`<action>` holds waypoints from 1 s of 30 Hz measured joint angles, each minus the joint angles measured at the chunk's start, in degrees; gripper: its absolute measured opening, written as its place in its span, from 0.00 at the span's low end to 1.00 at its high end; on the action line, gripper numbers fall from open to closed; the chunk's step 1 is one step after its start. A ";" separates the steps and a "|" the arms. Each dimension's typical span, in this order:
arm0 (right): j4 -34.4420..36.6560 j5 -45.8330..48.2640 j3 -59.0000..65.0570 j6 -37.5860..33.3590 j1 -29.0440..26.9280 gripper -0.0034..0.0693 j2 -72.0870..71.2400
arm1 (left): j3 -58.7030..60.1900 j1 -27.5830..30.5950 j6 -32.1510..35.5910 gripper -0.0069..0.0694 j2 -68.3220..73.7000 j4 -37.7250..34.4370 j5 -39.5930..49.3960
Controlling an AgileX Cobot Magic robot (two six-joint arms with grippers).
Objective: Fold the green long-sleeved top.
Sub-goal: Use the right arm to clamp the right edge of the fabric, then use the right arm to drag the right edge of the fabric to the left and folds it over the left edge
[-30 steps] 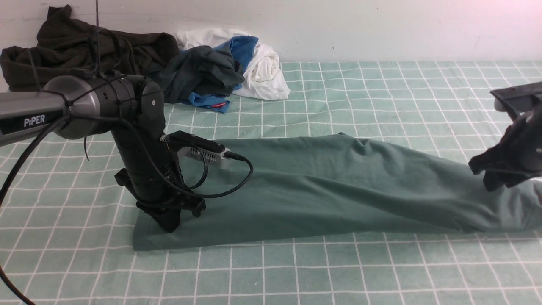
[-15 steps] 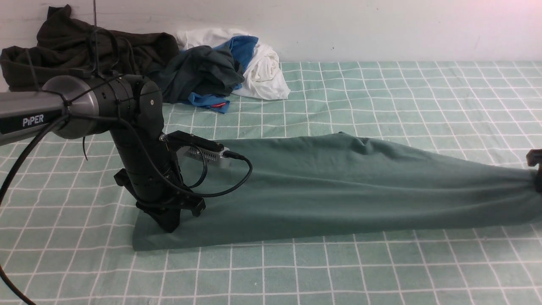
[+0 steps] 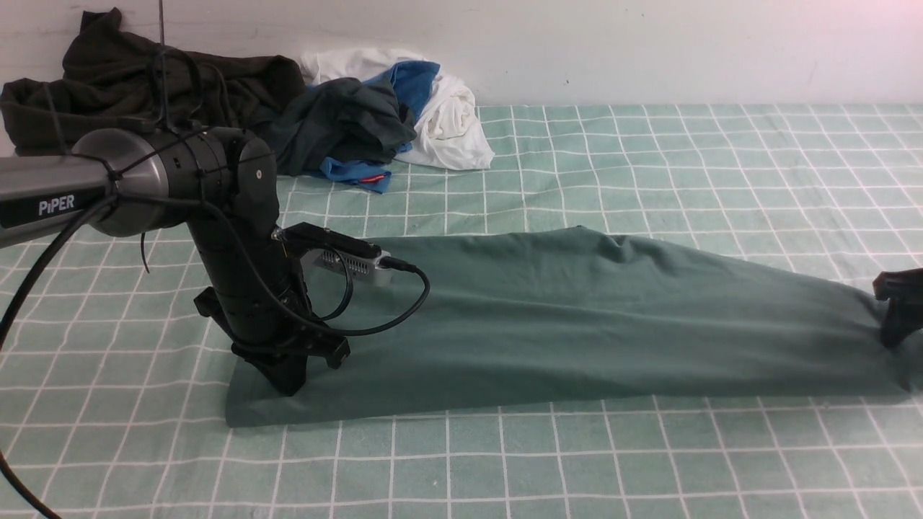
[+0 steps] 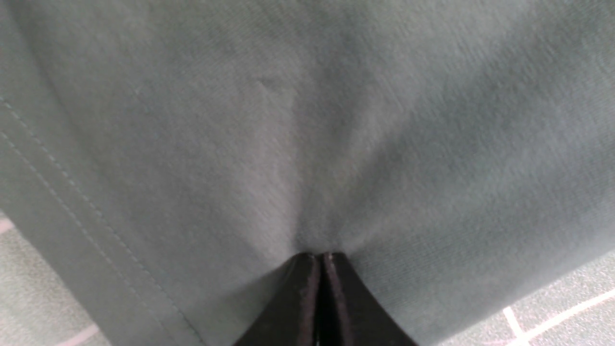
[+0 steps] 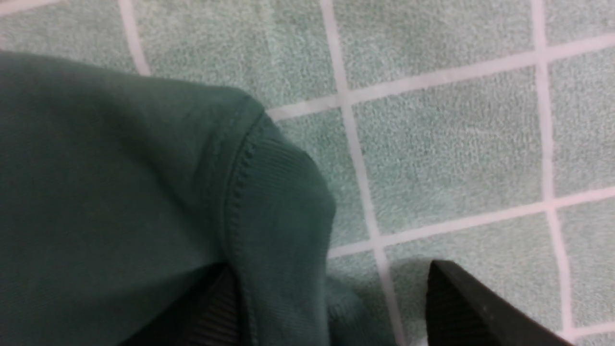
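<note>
Green top lies pressed down by left gripper; right gripper jaws parted.

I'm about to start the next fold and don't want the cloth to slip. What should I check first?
1. Left gripper pressing down on the green long-sleeved top: ok.
2. Right gripper gripping the ribbed edge: not ok; it is open and straddles the edge.
3. Top lying flat on the checked cloth: ok.
4. Clothes pile apart from the top: ok.
5. Sleeves tucked inside: cannot tell.
</note>
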 joint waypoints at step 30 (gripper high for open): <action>-0.62 13.64 -18.17 -3.44 12.01 0.11 -19.04 | 1.48 0.83 -0.04 0.09 -28.77 3.78 4.61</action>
